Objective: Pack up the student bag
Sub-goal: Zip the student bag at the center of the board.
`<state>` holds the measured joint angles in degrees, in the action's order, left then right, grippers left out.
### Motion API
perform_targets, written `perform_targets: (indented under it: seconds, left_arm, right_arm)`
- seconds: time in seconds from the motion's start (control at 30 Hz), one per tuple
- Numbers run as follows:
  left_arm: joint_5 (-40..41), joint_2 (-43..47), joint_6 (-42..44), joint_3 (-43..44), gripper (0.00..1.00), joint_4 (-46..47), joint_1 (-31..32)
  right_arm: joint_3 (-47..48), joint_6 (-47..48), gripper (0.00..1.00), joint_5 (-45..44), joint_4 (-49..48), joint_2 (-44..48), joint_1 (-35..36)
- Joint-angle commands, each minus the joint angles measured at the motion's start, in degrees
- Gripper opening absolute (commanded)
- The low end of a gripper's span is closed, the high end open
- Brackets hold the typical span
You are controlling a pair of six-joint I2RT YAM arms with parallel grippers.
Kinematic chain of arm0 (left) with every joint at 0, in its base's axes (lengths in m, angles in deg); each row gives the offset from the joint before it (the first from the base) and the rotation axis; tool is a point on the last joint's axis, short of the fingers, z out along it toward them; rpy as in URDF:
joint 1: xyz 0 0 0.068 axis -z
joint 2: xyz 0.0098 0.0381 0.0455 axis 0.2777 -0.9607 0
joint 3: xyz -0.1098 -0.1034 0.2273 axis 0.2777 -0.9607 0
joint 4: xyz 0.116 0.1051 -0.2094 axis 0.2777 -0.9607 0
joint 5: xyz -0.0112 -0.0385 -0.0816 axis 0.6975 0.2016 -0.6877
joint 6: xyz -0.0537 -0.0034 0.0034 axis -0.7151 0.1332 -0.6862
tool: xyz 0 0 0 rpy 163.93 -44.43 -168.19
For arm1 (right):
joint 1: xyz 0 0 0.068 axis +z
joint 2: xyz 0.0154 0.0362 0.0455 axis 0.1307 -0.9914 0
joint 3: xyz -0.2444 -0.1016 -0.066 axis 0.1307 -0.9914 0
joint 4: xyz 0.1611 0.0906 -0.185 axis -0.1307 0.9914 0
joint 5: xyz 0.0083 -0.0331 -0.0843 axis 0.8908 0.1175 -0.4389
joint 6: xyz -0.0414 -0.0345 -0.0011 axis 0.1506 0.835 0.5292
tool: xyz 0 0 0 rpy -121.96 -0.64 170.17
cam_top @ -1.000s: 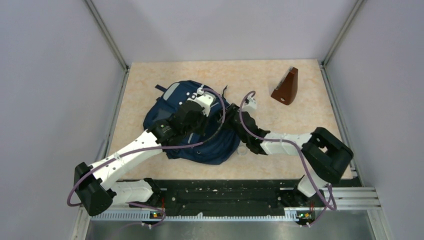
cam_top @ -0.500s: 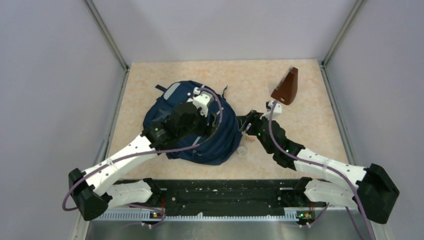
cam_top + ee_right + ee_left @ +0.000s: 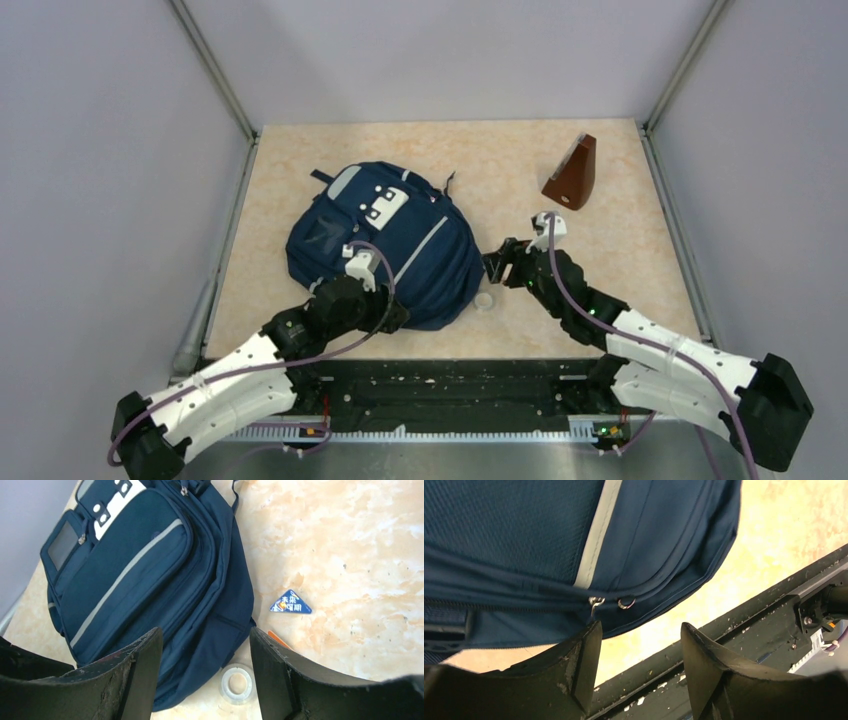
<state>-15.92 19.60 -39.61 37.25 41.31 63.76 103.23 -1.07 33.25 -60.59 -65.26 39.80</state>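
Student bag (image 3: 385, 245): flat on counter (image 3: 620, 230), front pockets up, at 9 o'clock from counter centre, top handle toward 10–11 o'clock.

Left gripper (image 3: 640, 627): wide open, nothing between fingers, poised over bag's 6 o'clock edge. Contact with fabric not discernible. Straight ahead of left finger, at 12 o'clock: two metal zipper pulls (image 3: 596, 601) side by side on the curved seam. Further up: light grey stripe (image 3: 596, 535) across the navy panel. Off at 4 o'clock in left wrist view: black base rail (image 3: 744, 630), bare counter between it and the bag.

Right gripper (image 3: 205, 632): also open and empty, above counter just beside bag's 3 o'clock side, aimed at the bag. Framed between its fingers: bag's lower corner plus clear tape roll (image 3: 236, 682) on counter, just beside the fabric edge. At 2 o'clock from roll: small blue triangular packet (image 3: 290, 602), apart from bag. Between roll and packet: thin orange sliver (image 3: 277, 639), mostly hidden behind right finger, kind unclear.

Far out at 1 o'clock on counter: brown wedge-shaped block (image 3: 572, 173), well apart from bag and both arms.
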Motion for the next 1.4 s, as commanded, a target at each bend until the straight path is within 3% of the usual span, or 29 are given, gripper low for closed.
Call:
perform_targets:
  seconds: [0.0,0.47,1.0,1.37]
  left_arm:
    - [1.3,3.6,-8.1,-5.2,0.63,5.0,0.6]
    - [10.0,2.3,-7.2,-5.5,0.58,1.4,0.6]
    - [14.5,1.4,-4.7,-0.1,0.64,-7.6,0.6]
    - [9.3,-0.3,-6.3,-4.2,0.56,0.1,0.6]
  right_arm:
    - [-0.5,0.6,0.63,1.4,0.1,1.9,-0.6]
    - [-2.7,-1.3,0.61,1.8,1.2,3.4,-0.6]
    - [-2.7,-2.0,0.61,3.0,0.8,1.0,-0.6]
    - [-3.2,-2.3,0.6,2.8,1.1,0.9,-0.6]
